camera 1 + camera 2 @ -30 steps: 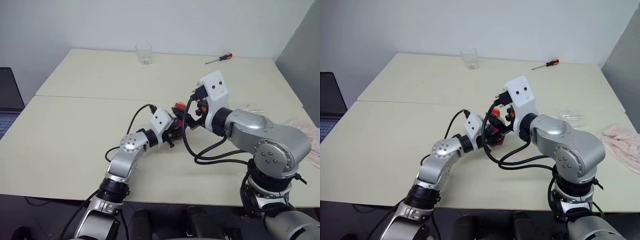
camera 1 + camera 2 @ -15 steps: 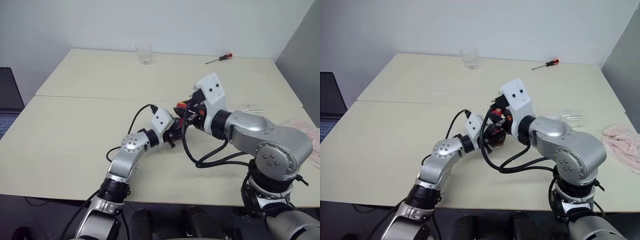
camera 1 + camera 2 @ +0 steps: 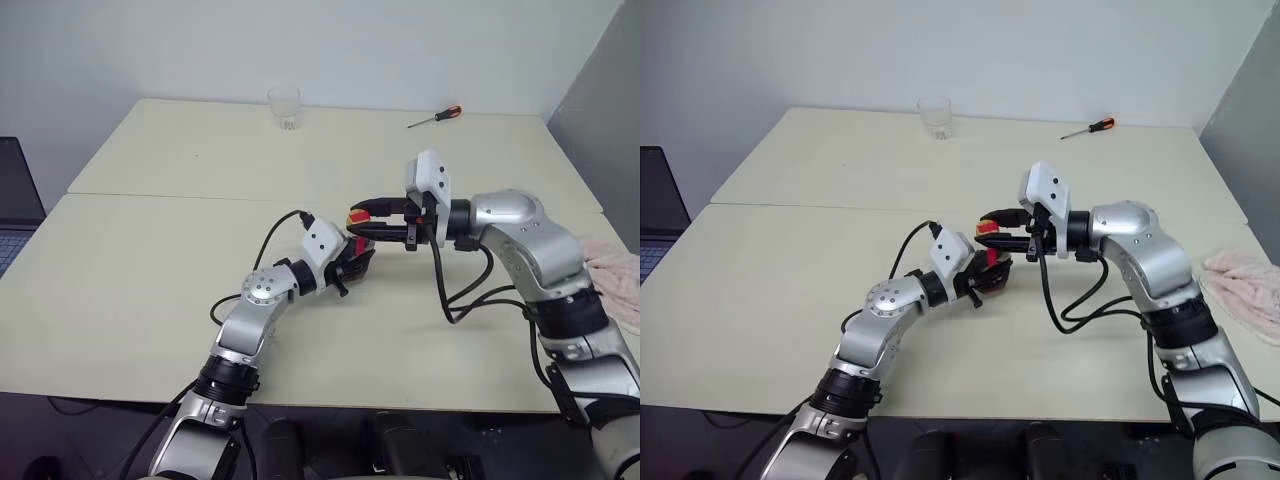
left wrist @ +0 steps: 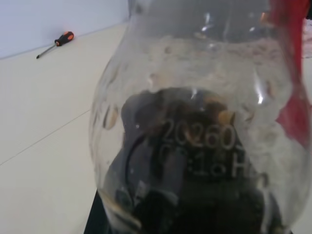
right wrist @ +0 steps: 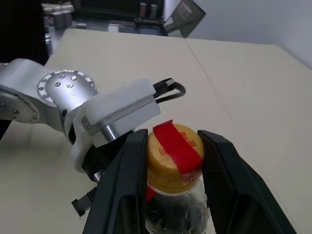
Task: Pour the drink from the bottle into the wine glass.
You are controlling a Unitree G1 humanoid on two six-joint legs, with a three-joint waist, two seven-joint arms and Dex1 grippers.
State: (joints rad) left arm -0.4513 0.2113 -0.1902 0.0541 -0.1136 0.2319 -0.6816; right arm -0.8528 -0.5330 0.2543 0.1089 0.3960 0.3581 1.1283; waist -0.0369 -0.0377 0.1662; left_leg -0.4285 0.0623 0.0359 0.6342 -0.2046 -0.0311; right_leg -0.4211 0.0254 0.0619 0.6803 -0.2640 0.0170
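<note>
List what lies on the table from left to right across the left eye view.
Tumbler → left gripper shut on the bottle → right gripper around the yellow cap → screwdriver → pink cloth.

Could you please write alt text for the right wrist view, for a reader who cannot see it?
The right claw has a black finger on each side of the yellow cap of a clear bottle, with a red strip across the cap. Behind it, the left claw grips the bottle above a pale table.
</note>
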